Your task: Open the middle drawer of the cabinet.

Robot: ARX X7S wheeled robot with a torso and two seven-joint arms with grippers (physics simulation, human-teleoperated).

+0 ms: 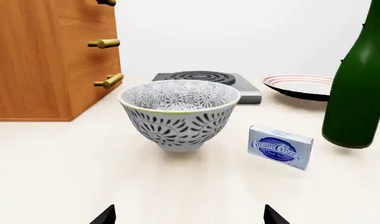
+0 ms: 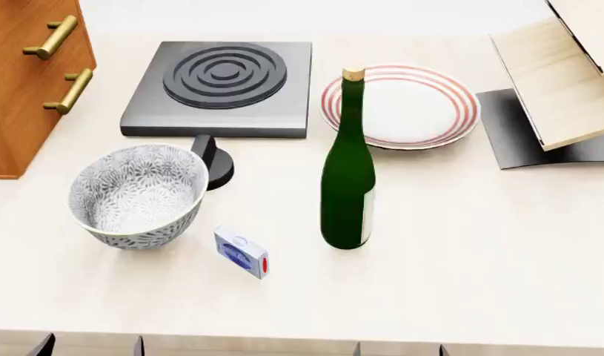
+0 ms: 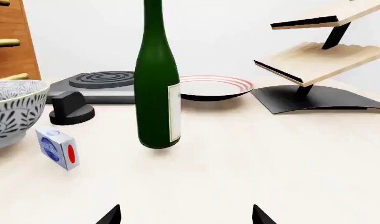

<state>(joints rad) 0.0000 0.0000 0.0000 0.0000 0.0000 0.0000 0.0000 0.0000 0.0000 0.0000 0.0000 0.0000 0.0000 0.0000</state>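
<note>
Not started: orange-brown wood-grain cabinet, middle drawer w/ brass bar handle shut; I've both pincers open, well apart from it.

the only readable text is "cream cheese", in white script on a blue oval on the face of the small white box standing on the table just right of the patterned bowl. smaller print under it is too fine to read. the green bottle's label shows no legible words.
</note>
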